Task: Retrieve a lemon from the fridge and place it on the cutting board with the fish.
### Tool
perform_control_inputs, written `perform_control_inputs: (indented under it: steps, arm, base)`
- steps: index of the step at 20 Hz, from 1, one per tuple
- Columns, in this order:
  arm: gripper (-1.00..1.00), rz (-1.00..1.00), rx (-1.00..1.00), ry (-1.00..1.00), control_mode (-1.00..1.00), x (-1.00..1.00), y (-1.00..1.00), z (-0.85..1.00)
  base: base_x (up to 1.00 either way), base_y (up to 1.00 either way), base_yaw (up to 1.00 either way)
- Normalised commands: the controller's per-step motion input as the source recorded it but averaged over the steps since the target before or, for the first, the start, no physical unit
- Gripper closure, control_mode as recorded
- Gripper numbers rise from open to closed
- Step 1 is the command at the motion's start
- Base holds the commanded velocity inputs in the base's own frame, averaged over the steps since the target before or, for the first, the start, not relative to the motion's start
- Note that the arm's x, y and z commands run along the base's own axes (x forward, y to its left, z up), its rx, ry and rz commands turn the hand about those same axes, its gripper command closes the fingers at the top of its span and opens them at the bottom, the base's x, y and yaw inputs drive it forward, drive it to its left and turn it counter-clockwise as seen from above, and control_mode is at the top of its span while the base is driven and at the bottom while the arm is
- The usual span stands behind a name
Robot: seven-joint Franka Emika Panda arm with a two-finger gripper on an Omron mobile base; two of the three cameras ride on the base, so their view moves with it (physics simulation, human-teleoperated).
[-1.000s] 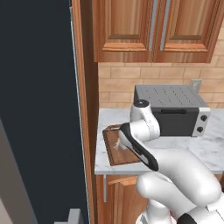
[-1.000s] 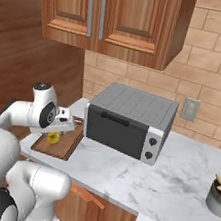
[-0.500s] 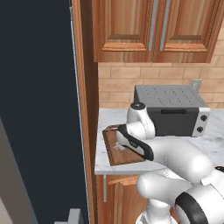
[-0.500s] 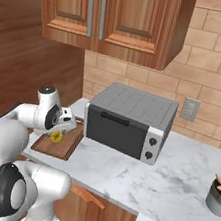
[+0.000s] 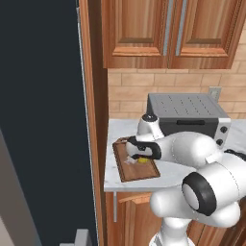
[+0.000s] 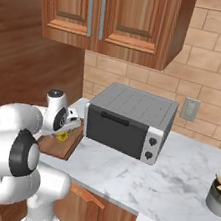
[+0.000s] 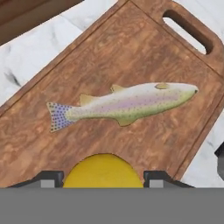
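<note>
Hovering low over the cutting board [image 7: 144,52], the hand [image 7: 103,177] is clenched on the lemon [image 7: 103,171], which sits between the two finger tips at the bottom centre of the hand view. Compared with a second ago, the arm has folded down and inward: in the left base view the hand [image 5: 139,156] now sits right over the board [image 5: 126,173] in the middle of the frame, where earlier it stood only slightly higher with the lemon already near the wood. The lemon [image 5: 141,161] shows as a yellow spot just at the board's surface, and in the right base view it [image 6: 62,136] peeks out under the wrist at middle left. The fish [image 7: 124,104] lies across the centre of the board, just beyond the lemon and apart from it. That puts the task close to its end: the fruit looks to be at or nearly at the wood, beside the fish, on the marble desk [image 6: 137,177]. What remains, by my reading, is letting go and lifting away without nudging the fish.
</note>
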Motion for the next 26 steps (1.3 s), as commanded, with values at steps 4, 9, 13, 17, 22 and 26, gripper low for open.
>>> perform_control_inputs:
  steps: [4,9,13,17,22,26]
  arm:
    - [1.0,0.06,0.0,0.0,-1.0,0.33,0.07,-0.22]
    - [1.0,0.03,-0.02,0.0,-1.0,0.24,0.09,-0.26]
    - [1.0,0.0,-0.03,0.02,-1.0,0.08,0.03,-0.3]
    - [1.0,0.0,-0.04,0.05,-1.0,0.0,0.0,-0.38]
    - [-1.0,0.0,0.0,0.04,-1.0,0.0,0.0,-0.09]
    - [-1.0,0.0,0.0,0.0,-1.0,-0.05,-0.03,0.0]
  base:
    - [0.0,0.0,0.0]
    - [0.0,0.0,0.0]
    - [0.0,0.0,0.0]
    - [0.0,0.0,0.0]
    - [0.0,0.0,0.0]
    - [0.0,0.0,0.0]
